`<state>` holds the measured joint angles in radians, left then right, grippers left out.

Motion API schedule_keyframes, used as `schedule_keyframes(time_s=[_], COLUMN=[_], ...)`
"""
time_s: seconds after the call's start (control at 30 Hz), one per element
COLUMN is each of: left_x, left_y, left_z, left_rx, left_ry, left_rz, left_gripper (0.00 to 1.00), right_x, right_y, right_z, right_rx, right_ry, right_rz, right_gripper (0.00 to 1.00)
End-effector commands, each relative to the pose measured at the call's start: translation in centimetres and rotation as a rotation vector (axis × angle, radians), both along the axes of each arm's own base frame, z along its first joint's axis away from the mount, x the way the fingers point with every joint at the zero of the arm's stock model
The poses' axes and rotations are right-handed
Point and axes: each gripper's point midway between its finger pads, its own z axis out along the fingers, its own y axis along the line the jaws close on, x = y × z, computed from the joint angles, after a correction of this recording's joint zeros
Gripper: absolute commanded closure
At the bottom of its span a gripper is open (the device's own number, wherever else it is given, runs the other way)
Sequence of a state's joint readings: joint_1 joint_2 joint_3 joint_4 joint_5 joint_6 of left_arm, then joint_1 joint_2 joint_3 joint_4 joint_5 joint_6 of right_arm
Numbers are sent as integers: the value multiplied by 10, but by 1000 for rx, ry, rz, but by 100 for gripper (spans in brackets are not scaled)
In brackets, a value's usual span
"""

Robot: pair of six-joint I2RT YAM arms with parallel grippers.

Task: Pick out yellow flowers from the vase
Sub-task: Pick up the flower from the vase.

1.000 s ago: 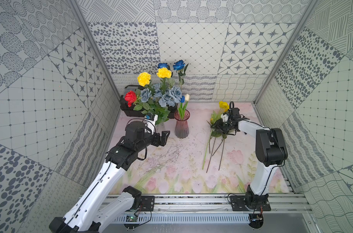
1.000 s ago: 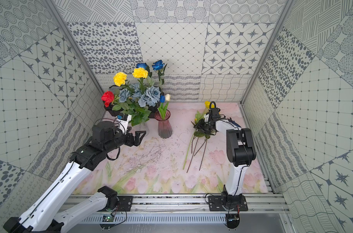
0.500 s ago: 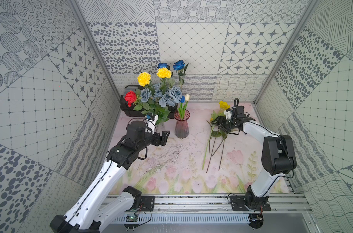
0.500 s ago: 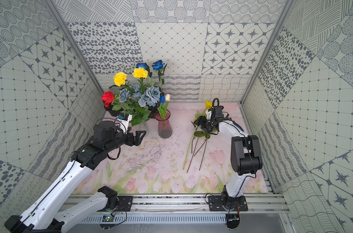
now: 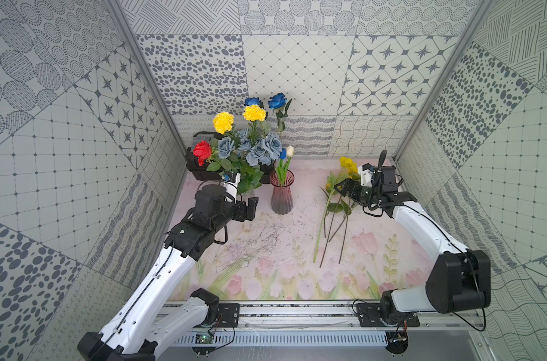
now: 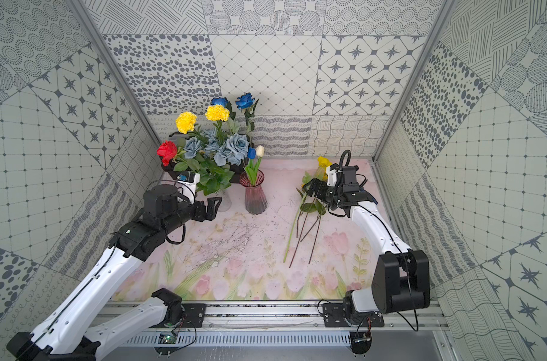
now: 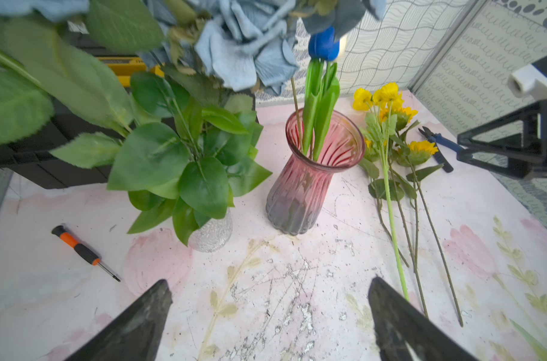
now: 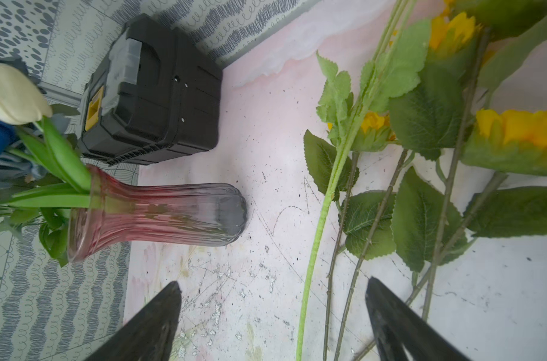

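1. Top views both showed yellow carnations (image 5: 223, 122) upright in the clear vase (image 7: 213, 233), counter's (image 5: 266, 250) far left corner.
2. My left claw (image 7: 269, 279), wide and empty, sat nearer, just before that vase.
3. My right claw (image 8: 273, 280), wide, hung over laid-out yellow flowers (image 5: 345, 162).

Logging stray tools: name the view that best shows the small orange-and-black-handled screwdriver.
Left wrist view: the small orange-and-black-handled screwdriver lies there in full, with nothing covering it. Both top views and the right wrist view show none of it.
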<state>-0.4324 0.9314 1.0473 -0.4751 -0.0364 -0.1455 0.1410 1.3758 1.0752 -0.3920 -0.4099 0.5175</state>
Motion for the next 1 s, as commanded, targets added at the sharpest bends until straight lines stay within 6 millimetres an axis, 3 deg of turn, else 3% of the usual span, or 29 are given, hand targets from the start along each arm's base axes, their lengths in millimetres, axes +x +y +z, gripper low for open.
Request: schedule_keyframes(time_s=[0.0, 0.13, 0.3, 0.47, 0.63, 0.97], left_x=[13, 29, 61, 83, 117, 153], left_y=[24, 43, 64, 64, 55, 40], left_z=[35, 56, 87, 114, 126, 145], left_rx=[80, 83, -109, -208, -233, -303], left_ry=[-96, -144, -248, -478, -537, -617], left_rz=[117, 217, 298, 293, 237, 124], left_gripper=[2, 2, 7, 8, 7, 6], right_x=[3, 4, 8, 9, 7, 3], right_y=[-5, -2, 7, 13, 14, 17], right_z=[29, 43, 33, 27, 27, 23], right_rx=[-47, -44, -15, 12, 17, 30], right_ry=[-139, -203, -191, -172, -164, -140], right_rz=[-21, -18, 12, 29, 36, 53], right_gripper=[7, 7, 7, 7, 7, 6])
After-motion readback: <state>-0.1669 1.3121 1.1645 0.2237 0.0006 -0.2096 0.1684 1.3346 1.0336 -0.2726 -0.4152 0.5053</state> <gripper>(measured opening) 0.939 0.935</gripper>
